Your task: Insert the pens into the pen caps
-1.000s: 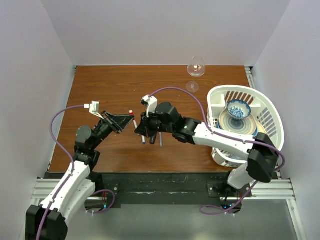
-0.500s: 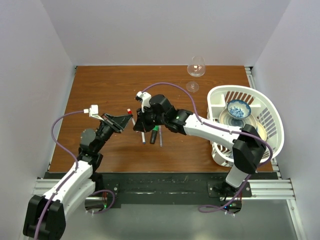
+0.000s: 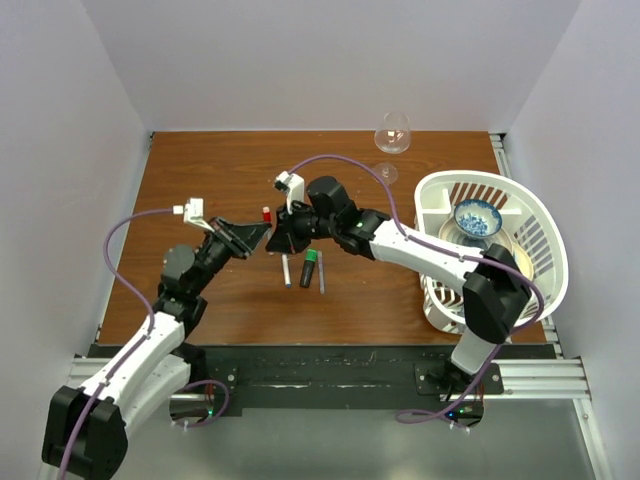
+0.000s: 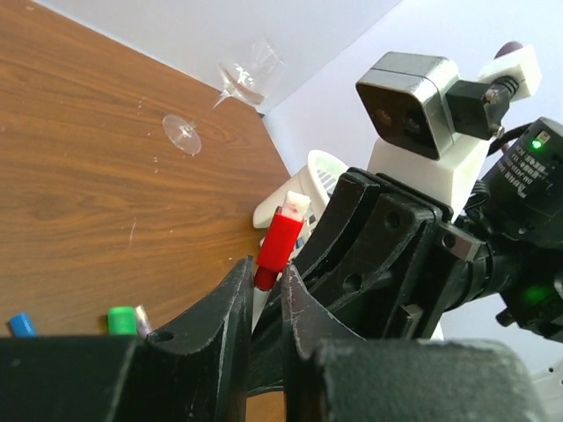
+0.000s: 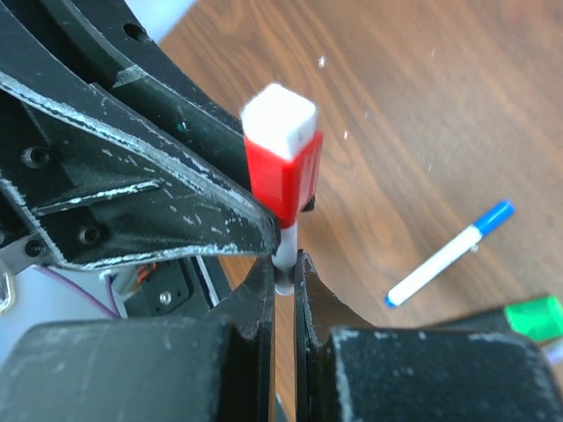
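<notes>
- Spanning the middle of the view, the brown table (image 3: 200, 180) carried a white basket (image 3: 545, 225) at its right edge. The right arm crossed the basket's near-left wall and hid part of it.
- Left of the basket, over mid-table, the left gripper (image 4: 264, 274) and right gripper (image 5: 283, 268) sat tip to tip.
- A clear wine glass (image 3: 392, 133) was beyond the basket's far-left corner, its outline faint.
- Between the two grippers, well left of the basket, was the red-capped pen (image 4: 280, 239), lifted off the wood. The left fingers were closed on it just under the cap. The right fingers pinched the thin shaft lower down, and the rest of the shaft was hidden.
- Left of the basket, on the wood, lay a blue-capped white pen (image 5: 444, 257), a green-capped black marker (image 3: 309, 268) and a thin grey pen (image 3: 321, 276). Both wrist views cut the marker down to its green end.
</notes>
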`<control>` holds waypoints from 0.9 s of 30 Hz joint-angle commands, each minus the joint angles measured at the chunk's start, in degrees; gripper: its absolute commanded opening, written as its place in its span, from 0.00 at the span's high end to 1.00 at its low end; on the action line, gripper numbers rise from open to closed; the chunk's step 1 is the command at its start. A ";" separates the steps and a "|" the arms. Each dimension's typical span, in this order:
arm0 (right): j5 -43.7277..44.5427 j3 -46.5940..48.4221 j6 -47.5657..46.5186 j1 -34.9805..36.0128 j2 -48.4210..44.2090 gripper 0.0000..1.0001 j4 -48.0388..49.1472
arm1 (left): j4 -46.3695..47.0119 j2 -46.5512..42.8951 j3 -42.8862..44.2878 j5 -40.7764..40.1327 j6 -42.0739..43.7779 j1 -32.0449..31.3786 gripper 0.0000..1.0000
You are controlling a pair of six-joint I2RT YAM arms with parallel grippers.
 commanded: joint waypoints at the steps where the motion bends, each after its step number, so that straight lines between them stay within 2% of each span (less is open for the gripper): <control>1: 3.73 -1.18 -1.51 -4.16 -8.08 1.00 27.31 | -22.05 0.82 11.13 18.02 4.23 -4.87 1.00; 4: 1.36 -5.93 -1.86 -3.90 -11.15 1.00 28.02 | -26.73 2.66 19.14 15.91 7.58 -4.87 0.99; 5: 0.82 -6.91 -1.95 -3.81 -12.21 1.00 28.02 | -27.18 3.63 20.65 15.73 8.45 -4.96 0.87; 7: -0.41 -9.28 -2.12 -3.72 -12.92 1.00 27.93 | -28.41 4.42 24.77 14.60 9.16 -4.87 0.73; 8: -1.02 -10.08 -2.12 -3.64 -13.44 1.00 27.93 | -28.94 4.86 25.93 13.63 9.86 -4.87 0.60; 11: -1.99 -12.28 -2.04 -3.55 -15.11 1.00 27.49 | -31.22 6.01 30.32 13.01 12.40 -4.79 0.48; 18: -3.13 -14.65 -1.33 -3.20 -16.96 1.00 27.05 | -36.58 8.91 38.15 11.69 17.69 -4.79 0.41; 27: -3.05 -14.92 -0.37 -2.23 -16.52 1.00 27.49 | -38.79 11.46 41.59 8.97 21.65 -4.61 0.44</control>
